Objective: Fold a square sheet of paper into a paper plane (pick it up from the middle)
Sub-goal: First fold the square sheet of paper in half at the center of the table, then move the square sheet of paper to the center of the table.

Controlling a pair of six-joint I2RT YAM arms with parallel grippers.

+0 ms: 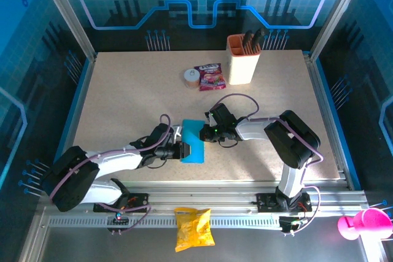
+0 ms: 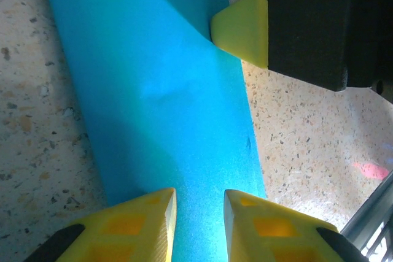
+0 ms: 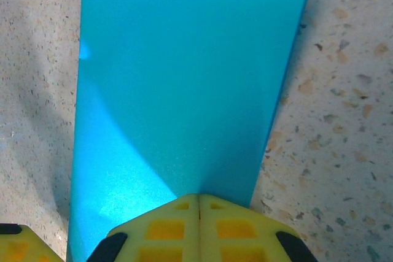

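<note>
Two grippers are working one sheet, meeting over it from opposite sides near the front middle of the table (image 1: 123,102).

- Square sheet of paper (image 3: 184,90): one, lying flat. It is showing as a tall rectangle with a second layer peeking along one edge, so I am judging it folded in half already.
- Right gripper (image 3: 198,213): fingers are pressing together with no gap, tips sitting on the sheet's near edge. Probably pinning the fold so the layers are not sliding. Whether any paper is caught between the fingers, I cannot tell.
- Left gripper (image 2: 199,213): fingers are standing a narrow gap apart, holding nothing, hovering over or resting on the sheet's opposite end. Likely bracing or lining up for the next crease.
- Paper plane: not formed yet; no pointed nose, no diagonal creases.

Bystanders, well apart at the table's far side and not in play:
- holder cup (image 1: 241,62): one, with dark tools standing in it
- pink-red snack packet (image 1: 210,77): one
- small roll (image 1: 191,78): one, just beside the packet
- yellow snack bag (image 1: 193,228): one, lying off the table by the front rail
</note>
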